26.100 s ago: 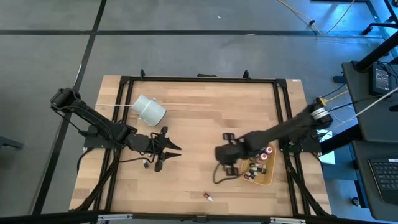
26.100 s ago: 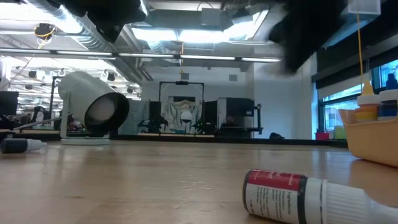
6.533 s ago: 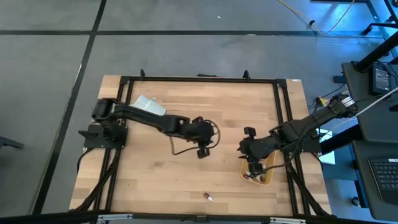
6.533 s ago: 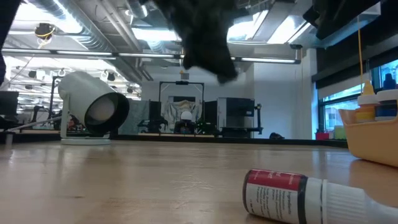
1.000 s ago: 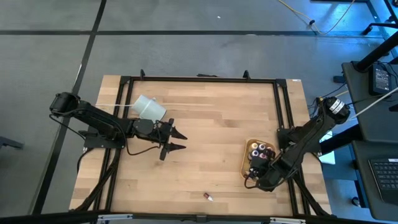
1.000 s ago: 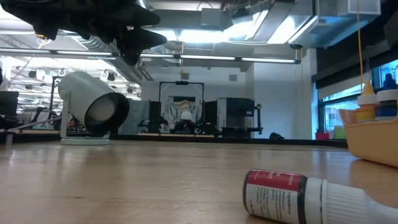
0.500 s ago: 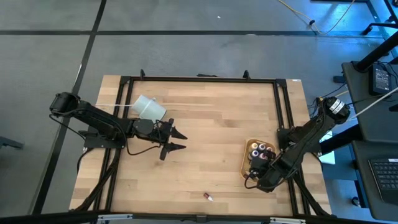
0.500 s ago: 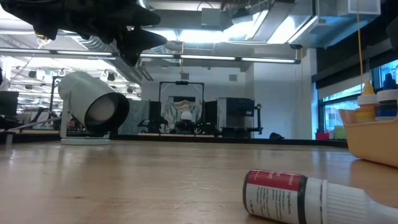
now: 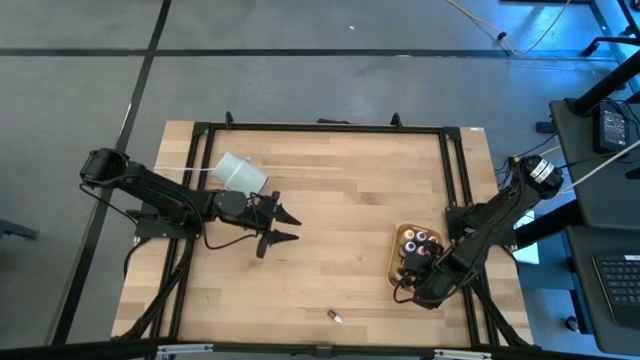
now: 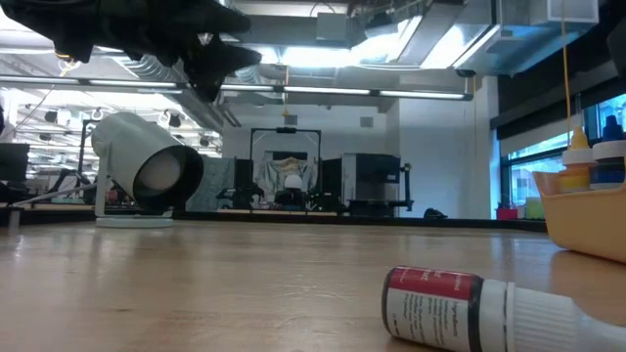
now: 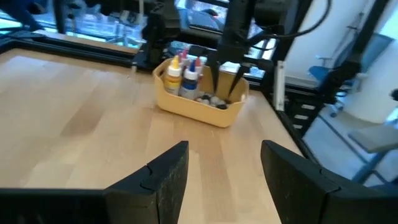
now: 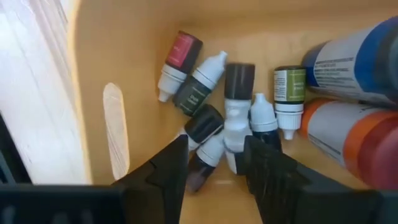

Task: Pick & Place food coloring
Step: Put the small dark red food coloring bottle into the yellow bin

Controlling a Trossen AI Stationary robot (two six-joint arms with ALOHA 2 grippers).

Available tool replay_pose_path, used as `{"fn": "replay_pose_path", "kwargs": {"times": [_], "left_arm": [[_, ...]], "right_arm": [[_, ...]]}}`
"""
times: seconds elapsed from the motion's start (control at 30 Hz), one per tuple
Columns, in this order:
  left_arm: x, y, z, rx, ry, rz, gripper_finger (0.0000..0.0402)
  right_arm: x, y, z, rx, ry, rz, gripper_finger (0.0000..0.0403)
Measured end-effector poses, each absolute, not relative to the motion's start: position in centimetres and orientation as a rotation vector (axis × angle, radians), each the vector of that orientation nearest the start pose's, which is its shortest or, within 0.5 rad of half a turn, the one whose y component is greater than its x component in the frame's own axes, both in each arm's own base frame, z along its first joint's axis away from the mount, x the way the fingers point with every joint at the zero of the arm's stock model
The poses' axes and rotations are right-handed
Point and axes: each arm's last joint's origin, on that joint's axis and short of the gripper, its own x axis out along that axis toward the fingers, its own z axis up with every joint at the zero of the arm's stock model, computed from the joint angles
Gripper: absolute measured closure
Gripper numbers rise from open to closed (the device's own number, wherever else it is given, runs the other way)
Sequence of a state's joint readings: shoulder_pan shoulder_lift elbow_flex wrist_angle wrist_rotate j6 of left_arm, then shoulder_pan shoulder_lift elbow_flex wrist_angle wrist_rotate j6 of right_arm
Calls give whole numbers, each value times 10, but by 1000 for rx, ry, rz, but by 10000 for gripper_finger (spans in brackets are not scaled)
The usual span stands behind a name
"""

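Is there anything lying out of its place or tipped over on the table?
Yes. One red-labelled bottle lies on its side on the bare table, near the front edge, apart from the tan tray holding the others. The white lamp stands upright.

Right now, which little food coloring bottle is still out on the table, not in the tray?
The red-labelled bottle lying on its side on the bare wood near the table's front edge. The other little bottles are piled inside the tan tray, where the right end effector reaches in.
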State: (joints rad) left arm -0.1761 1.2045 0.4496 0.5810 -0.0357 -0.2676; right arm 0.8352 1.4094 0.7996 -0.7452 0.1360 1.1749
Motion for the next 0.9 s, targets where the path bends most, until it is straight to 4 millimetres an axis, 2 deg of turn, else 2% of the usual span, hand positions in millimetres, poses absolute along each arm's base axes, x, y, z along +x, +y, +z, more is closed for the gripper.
{"fn": "replay_pose_path", "kwargs": {"times": [0.17, 0.4, 0.6, 0.9], "left_arm": [[239, -45, 219, -263, 85, -235, 207], [249, -51, 218, -144, 10, -402, 209], [273, -64, 215, -82, 1, -520, 210], [323, -91, 215, -90, 53, -572, 216]], "right_arm": [[165, 175, 198, 343, 1297, -193, 243], [176, 181, 227, 190, 1087, -176, 242], [179, 181, 231, 125, 1009, -188, 242], [180, 180, 231, 122, 1001, -194, 242]]}}
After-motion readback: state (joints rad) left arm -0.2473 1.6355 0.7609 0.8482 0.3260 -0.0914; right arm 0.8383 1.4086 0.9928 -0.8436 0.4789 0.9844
